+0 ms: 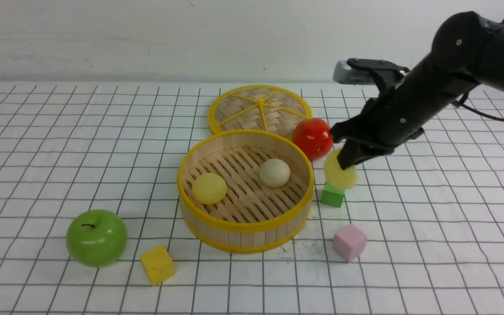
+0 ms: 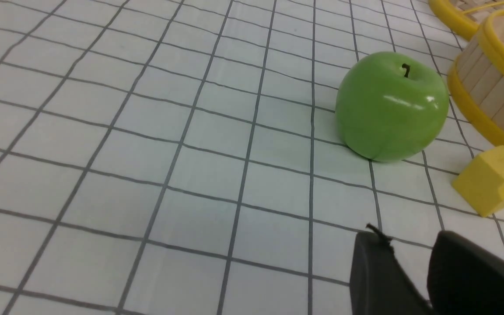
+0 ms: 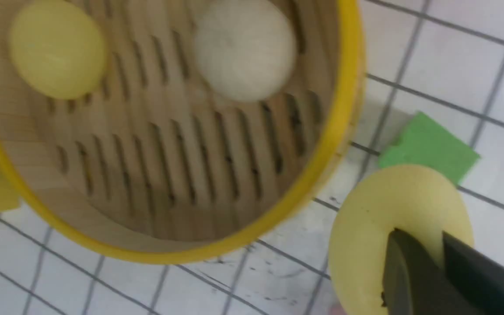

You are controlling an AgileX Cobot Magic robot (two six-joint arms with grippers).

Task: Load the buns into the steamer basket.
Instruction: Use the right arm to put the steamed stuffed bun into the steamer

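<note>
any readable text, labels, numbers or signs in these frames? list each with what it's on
None: no words, numbers, brands or signs can be read in any of the three views.
The steamer basket, the woven lid, the buns, both apples and the three cubes carry no markings.
The tablecloth shows only a plain grid of lines.
The right arm shows only small screw dots, no lettering.
</note>
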